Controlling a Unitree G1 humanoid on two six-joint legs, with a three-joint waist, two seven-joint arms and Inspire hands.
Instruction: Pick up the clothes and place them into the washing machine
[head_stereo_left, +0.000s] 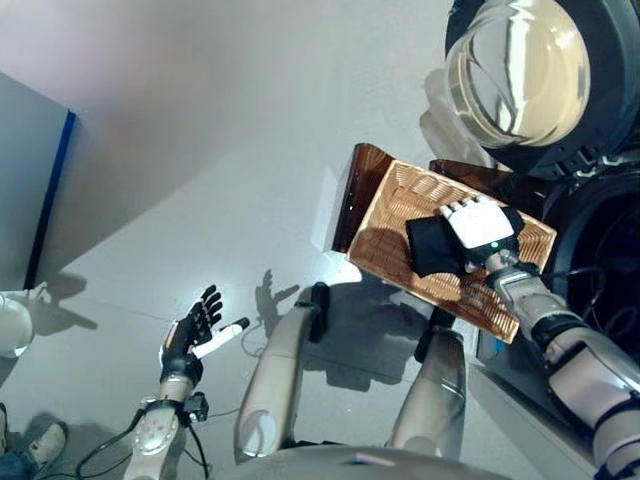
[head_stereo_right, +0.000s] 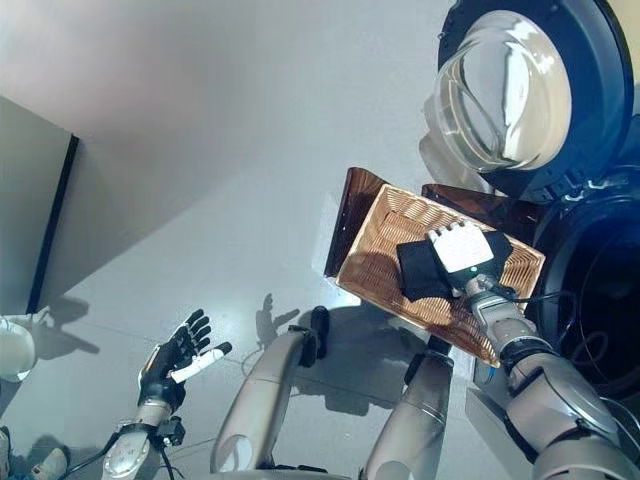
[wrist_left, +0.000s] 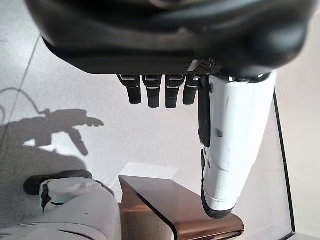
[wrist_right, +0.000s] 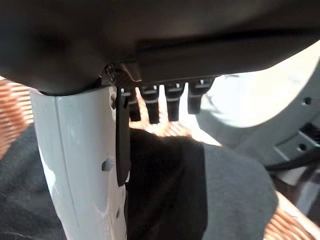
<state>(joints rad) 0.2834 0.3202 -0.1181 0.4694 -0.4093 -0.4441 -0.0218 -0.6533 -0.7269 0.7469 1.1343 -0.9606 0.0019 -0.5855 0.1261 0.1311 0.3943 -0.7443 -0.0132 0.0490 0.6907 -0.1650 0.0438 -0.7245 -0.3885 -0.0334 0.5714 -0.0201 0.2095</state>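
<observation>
Grey plastic is forming the washing machine (head_stereo_left: 600, 150), which is standing with its round glass door (head_stereo_left: 520, 70) swung open. Just beside the machine's dark drum opening (head_stereo_right: 600, 300), a woven wicker basket (head_stereo_left: 400, 215) is resting tilted on a brown stand (head_stereo_left: 358, 185). Lying in the basket, toward the side nearest the machine, is the black garment (head_stereo_left: 428, 245), a soft dark cloth that is sitting crumpled against the weave.

The right hand (head_stereo_left: 478, 225) is reaching over the basket from the machine side, with its back facing up and its palm lying directly over the garment. In the right wrist view, the fingers (wrist_right: 155, 105) are pointing straight toward the wicker and the white-covered thumb (wrist_right: 80, 165) is extending beside them; the cloth is filling the space under the palm, and nothing is being pinched.

Well apart from the basket, on the side away from the machine, the left hand (head_stereo_left: 198, 325) is hovering over the grey floor (head_stereo_left: 200, 150) with its fingers spread and straight, holding nothing.
</observation>
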